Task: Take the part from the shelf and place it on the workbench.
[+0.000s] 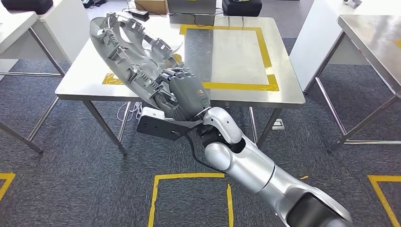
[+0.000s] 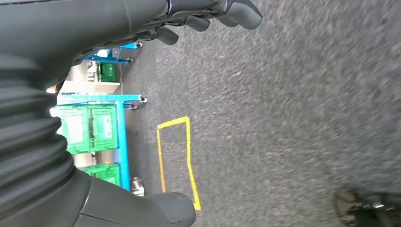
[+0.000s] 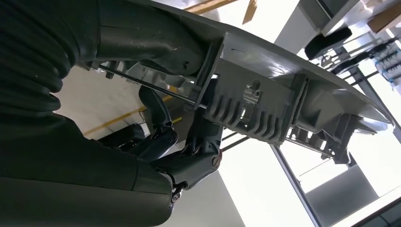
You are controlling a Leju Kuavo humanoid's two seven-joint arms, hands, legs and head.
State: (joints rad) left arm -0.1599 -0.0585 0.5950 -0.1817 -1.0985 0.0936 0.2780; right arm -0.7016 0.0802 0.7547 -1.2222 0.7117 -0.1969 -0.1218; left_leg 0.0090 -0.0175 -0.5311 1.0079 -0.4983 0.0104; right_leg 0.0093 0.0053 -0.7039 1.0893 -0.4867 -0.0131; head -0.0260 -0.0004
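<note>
Carry-and-place step, part already off the shelf by the look of it. Right hand (image 1: 182,92) grasps the part (image 1: 130,52) (grey ribbed round cover) at its near rim, fingers (image 3: 161,118) hooked over the edge in the right wrist view. The part extends from the hand toward 10 o'clock, tilted, over the workbench (image 1: 236,56) near-left corner, not resting flat as far as I can tell. Next move calls for levelling it, lowering onto the top, probably toward the yellow tape frame (image 1: 227,56) at 2 o'clock, then letting go. Left hand (image 2: 208,16) hangs over carpet, fingers loosely curled, holding nothing.
</note>
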